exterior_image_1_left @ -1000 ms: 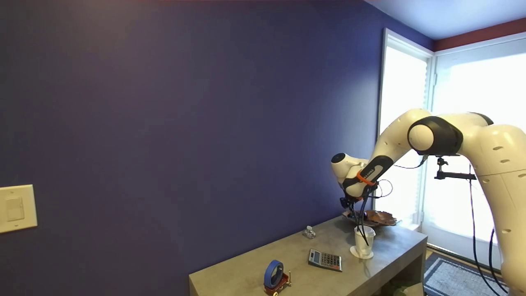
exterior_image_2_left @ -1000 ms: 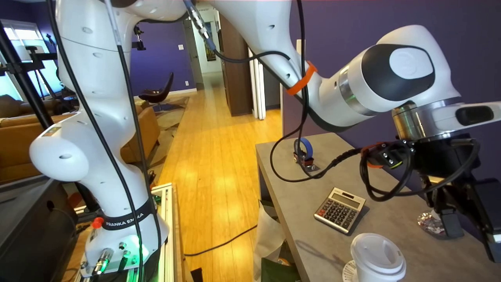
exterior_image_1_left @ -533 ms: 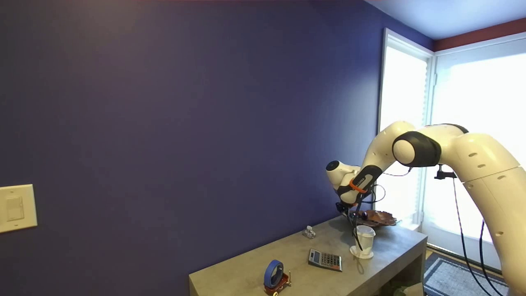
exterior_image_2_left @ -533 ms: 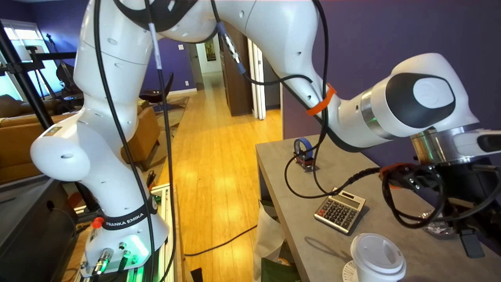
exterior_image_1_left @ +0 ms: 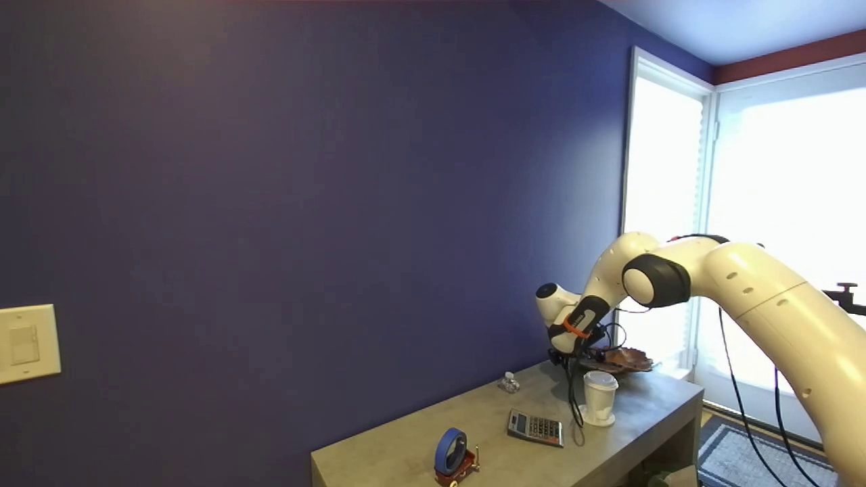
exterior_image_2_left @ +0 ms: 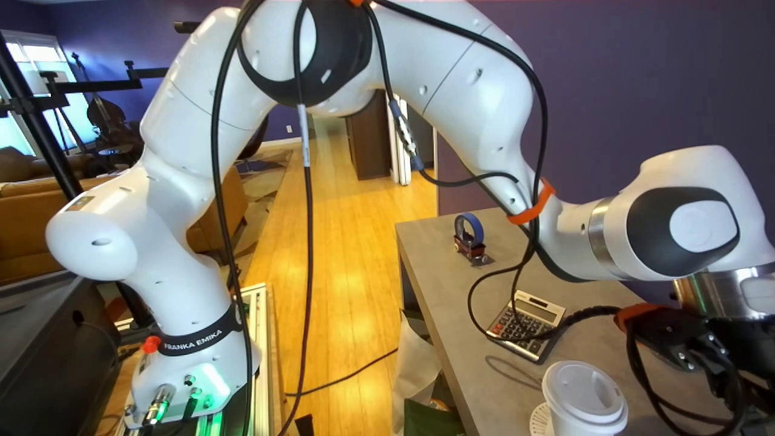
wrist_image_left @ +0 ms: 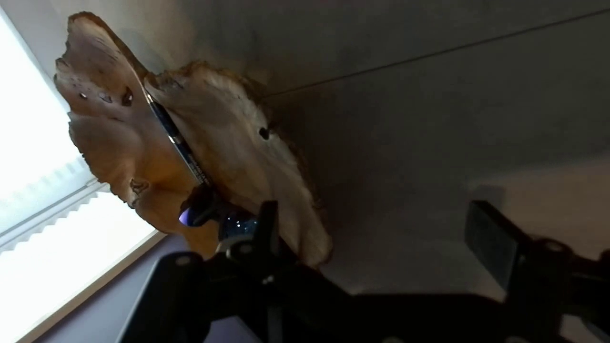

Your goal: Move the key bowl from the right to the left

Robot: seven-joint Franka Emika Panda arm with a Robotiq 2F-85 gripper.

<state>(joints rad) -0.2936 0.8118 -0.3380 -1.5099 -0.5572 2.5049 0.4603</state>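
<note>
The pincer (wrist_image_left: 374,231), spread apart, hangs beside the wavy-edged wooden key bowl (wrist_image_left: 221,136), probably stiff and smooth, best pinched at its nearest rim.

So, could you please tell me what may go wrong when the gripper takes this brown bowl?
The bowl holds a pen, which might slide out if the bowl tilts. Its uneven edge may give the open gripper a poor hold. The drooping cable hangs near the lidded white cup and could perhaps knock it over.
</note>
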